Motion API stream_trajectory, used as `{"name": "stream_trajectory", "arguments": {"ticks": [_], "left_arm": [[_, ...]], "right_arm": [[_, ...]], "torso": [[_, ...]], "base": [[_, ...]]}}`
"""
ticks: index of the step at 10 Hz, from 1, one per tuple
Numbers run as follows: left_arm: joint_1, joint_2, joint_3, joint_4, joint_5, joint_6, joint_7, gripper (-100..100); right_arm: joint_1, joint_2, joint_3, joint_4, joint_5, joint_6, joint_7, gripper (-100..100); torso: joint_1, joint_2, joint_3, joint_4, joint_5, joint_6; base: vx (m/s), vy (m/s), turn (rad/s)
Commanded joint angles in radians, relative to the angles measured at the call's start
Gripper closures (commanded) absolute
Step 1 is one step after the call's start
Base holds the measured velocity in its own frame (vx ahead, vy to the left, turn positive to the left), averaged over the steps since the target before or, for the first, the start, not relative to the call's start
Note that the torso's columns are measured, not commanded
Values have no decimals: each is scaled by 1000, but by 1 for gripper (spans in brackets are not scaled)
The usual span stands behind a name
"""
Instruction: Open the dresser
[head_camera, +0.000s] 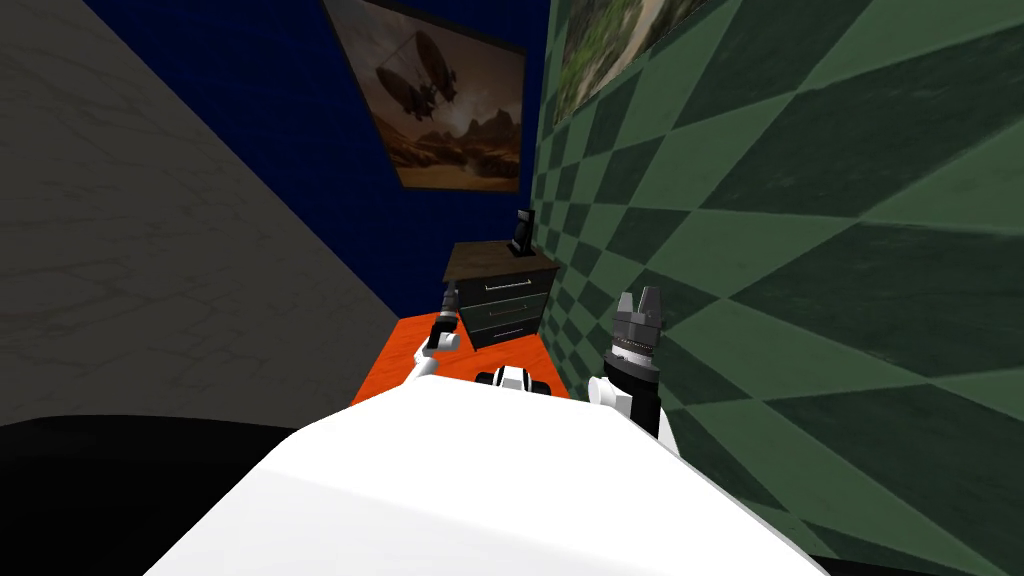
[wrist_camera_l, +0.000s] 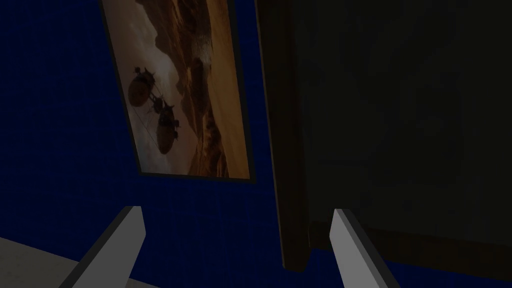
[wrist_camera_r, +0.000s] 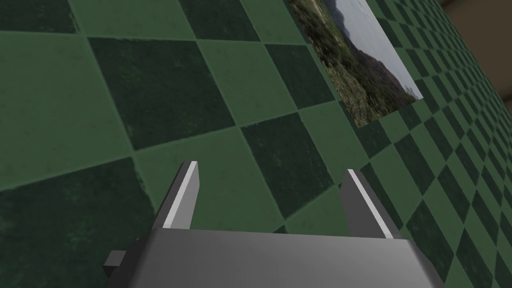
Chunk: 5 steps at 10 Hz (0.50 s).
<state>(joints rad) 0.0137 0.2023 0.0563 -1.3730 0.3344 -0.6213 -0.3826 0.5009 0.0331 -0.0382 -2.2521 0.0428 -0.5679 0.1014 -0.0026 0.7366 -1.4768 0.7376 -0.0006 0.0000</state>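
In the far corner, dark dresser (head_camera: 503, 262), seemingly 3 shut drawers (head_camera: 512, 305).

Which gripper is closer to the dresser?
The left gripper, open, right beside the dark side of the dresser. The right gripper, also open, sits farther back by the green checkered wall.

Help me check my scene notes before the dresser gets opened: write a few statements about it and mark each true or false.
1. The dresser is fully shut. True.
2. The left gripper is shut on a drawer handle. False: it is open and holds nothing, beside the dresser's side.
3. The right gripper is open and faces the green checkered wall. True.
4. The dresser's top is bare. False: a small dark object stands on it.
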Motion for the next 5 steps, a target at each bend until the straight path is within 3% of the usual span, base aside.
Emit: {"name": "stream_trajectory", "arguments": {"ticks": [1, 5], "left_arm": [[-29, -12, 0, 66, 25, -7, -22, -100], [-81, -37, -1, 160, 70, -25, -52, -100]], "right_arm": [[0, 0, 0, 0, 0, 0, 0, 0], [0, 0, 0, 0, 0, 0, 0, 0]], "torso": [[2, 1, 1, 0, 0, 0], [3, 3, 2, 1, 1, 0]], "base": [[56, -89, 55], [59, -96, 81]]}}
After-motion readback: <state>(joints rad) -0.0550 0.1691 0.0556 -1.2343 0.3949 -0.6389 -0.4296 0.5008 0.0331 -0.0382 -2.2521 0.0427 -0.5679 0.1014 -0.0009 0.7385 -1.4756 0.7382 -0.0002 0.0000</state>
